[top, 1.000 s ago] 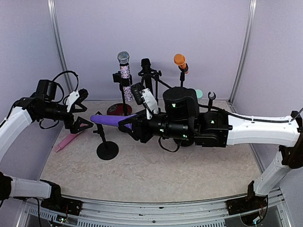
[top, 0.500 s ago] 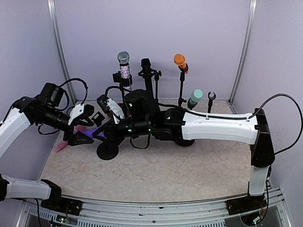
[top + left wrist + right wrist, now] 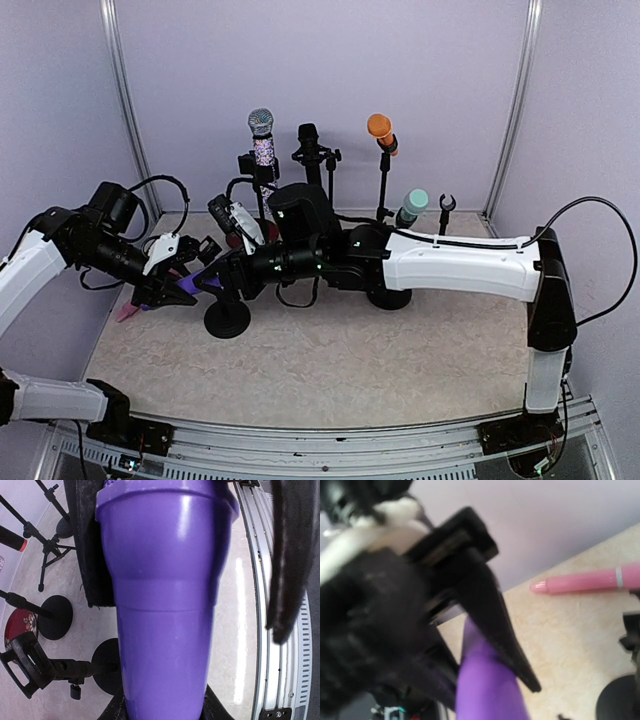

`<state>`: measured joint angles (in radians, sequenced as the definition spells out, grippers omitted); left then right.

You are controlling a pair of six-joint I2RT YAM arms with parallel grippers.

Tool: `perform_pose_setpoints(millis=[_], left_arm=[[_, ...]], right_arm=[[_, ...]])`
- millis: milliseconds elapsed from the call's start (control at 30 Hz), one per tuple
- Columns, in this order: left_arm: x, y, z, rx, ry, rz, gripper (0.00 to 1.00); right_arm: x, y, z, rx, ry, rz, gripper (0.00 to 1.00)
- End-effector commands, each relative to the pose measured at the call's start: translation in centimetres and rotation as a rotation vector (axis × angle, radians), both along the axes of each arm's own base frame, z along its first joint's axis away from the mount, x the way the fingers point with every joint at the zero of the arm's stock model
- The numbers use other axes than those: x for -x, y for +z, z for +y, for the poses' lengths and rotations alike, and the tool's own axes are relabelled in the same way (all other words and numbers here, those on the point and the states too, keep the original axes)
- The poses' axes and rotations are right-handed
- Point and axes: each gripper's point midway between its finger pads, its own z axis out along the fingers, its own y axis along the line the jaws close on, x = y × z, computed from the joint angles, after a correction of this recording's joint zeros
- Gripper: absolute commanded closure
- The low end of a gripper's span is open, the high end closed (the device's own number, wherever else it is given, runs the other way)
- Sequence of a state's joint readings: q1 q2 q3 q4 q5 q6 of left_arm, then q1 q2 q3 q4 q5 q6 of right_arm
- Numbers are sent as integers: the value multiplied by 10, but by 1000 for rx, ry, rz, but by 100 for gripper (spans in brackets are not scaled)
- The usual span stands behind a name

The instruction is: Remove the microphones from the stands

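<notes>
Stands crowd the far side of a beige speckled worktop (image 3: 330, 360) walled in lilac. The left end effector (image 3: 165, 290) grips the purple microphone (image 3: 197, 285). The right end effector is opening.

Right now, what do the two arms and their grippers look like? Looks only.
Both arms have glossy white link shells with black joint housings and black cables looping off them. The right arm shows small green indicator lights on its black wrist section. The left arm is white at the forearm, black toward the wrist. Left gripper and right gripper have matte black, flat fingers.

No legible text — anywhere.
</notes>
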<state>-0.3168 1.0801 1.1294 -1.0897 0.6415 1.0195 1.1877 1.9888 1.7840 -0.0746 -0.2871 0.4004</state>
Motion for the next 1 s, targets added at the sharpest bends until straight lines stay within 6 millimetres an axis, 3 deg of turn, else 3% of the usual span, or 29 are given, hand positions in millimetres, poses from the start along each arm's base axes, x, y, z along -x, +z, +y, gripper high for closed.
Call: perform_pose_setpoints(millis=[0, 133, 233, 433, 567, 800, 967], left_arm=[[-18, -12, 23, -60, 122, -2, 77], [-31, -14, 58, -91, 217, -20, 78], [-35, -21, 90, -138, 281, -42, 78], [-40, -67, 169, -242, 477, 22, 78], [-42, -84, 210, -216, 629, 92, 73], [-37, -134, 239, -289, 782, 121, 66], [-45, -154, 253, -330, 844, 82, 64]], right_arm=[[-4, 40, -15, -104, -28, -39, 24], [-17, 50, -34, -112, -84, -69, 10], [-27, 49, -47, -105, -128, -84, 7], [-40, 48, -66, -77, -201, -126, 5], [-46, 42, -78, -46, -250, -146, 5], [-65, 24, -74, 42, -309, -185, 2], [-73, 14, -66, 35, -327, -189, 2]])
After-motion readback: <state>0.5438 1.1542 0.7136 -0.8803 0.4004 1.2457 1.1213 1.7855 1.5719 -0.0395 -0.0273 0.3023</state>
